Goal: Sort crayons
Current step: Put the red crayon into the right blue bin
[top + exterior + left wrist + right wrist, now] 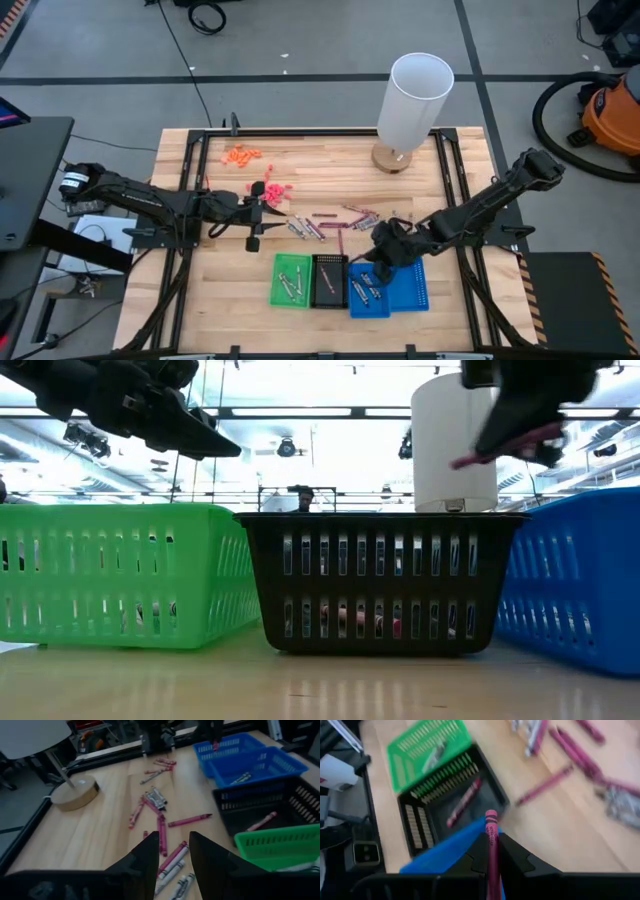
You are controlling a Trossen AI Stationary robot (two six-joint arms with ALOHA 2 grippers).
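- Some crayons already lie in the green plastic tray (292, 281), black plastic tray (329, 280) and blue plastic tray (371, 290).
- Many thin loose crayons (330, 221) wait on the wooden table (300, 170).
- Right gripper (491, 851) pinches one pinkish-red crayon (491, 832).
- Left gripper (172, 851) is open, holding nothing.

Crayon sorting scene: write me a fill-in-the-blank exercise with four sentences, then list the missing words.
1. The right gripper is shut on a ____ crayon.
2. The black tray sits between the green tray and the ____ trays.
3. The left gripper hovers open over the loose crayons, holding ____.
4. The single crayon lying in the black tray is ____ in colour.

Missing words: pinkish-red; blue; nothing; pinkish-red
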